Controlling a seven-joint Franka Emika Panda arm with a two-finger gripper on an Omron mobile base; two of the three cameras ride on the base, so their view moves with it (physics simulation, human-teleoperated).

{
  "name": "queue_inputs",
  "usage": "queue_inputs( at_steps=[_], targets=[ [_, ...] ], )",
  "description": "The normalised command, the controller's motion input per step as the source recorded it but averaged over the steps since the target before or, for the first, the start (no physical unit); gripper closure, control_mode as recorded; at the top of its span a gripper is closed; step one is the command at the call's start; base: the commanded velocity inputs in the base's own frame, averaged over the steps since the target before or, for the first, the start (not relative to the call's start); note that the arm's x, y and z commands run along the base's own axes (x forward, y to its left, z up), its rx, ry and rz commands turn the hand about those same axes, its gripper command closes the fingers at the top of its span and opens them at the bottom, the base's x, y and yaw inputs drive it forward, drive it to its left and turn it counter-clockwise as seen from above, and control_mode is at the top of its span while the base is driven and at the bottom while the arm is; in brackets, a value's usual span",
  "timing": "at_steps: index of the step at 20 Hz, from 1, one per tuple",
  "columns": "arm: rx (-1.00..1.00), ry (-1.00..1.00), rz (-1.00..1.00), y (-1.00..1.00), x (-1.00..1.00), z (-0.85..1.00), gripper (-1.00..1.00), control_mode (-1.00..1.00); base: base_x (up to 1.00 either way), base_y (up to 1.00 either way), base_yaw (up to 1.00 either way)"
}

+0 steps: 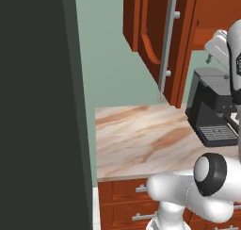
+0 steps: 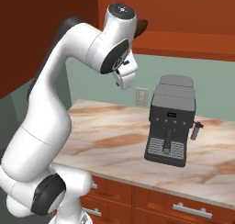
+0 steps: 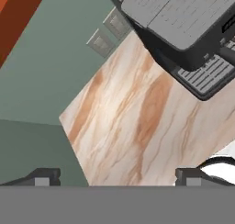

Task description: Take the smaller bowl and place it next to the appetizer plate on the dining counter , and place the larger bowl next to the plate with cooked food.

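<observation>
Your gripper (image 3: pixel 117 177) stands released, its two dark fingertips (image 3: pixel 43 176) wide apart with nothing between them, poised high above a marble-topped counter (image 1: pixel 136 139). None of the bowls or plates named in the task lies on this stretch of counter, so you cannot place them from here.

Below the hand, the pink-beige top is veined in brown. A dark grey espresso machine (image 2: pixel 170 122) stands upright on it, its ribbed drip tray (image 2: pixel 164 147) facing outward and a short handle projecting from its side. A small dark panel sits on the machine's front, but any lettering there is too small to read. No brand or label is legible elsewhere.

On the green wall behind, a pale outlet plate (image 2: pixel 142 97) sits just beside the machine. Red-brown upper cabinets (image 1: pixel 160 31) carry a long grey bar handle (image 1: pixel 167 40). Drawers (image 2: pixel 183 204) with grey pulls run beneath the countertop. A tall dark panel (image 1: pixel 37 106) borders the counter's left end.
</observation>
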Motion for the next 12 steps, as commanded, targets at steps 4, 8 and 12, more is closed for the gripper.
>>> queue_inputs(
  at_steps=[4, 8, 12],
  targets=[
    [0.0, -0.08, 0.0, -0.16, 0.97, 0.41, -1.0, -1.0, 0.0, 0.0, 0.0],
    [0.0, -0.23, 0.0, -0.04, 0.73, 0.41, -1.0, -1.0, 0.0, 0.0, 0.0],
    [0.0, -0.42, 0.0, -0.03, 0.37, 0.27, -1.0, -1.0, 0.0, 0.0, 0.0]
  ],
)
